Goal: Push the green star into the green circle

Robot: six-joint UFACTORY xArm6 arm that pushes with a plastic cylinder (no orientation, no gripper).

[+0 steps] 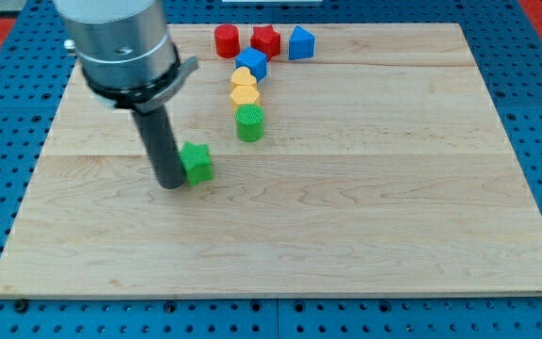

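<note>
The green star (197, 162) lies on the wooden board (346, 217) left of centre. My tip (171, 183) stands right against the star's left side, touching it. The green circle (250, 122), a short green cylinder, stands up and to the right of the star, a small gap away. The rod rises from the tip to the grey arm body at the view's top left.
Above the green circle sit a yellow block (245, 95) and another yellow block (243, 78), then a blue block (251, 62). Along the top edge stand a red cylinder (226, 40), a red block (266, 40) and a blue block (301, 43).
</note>
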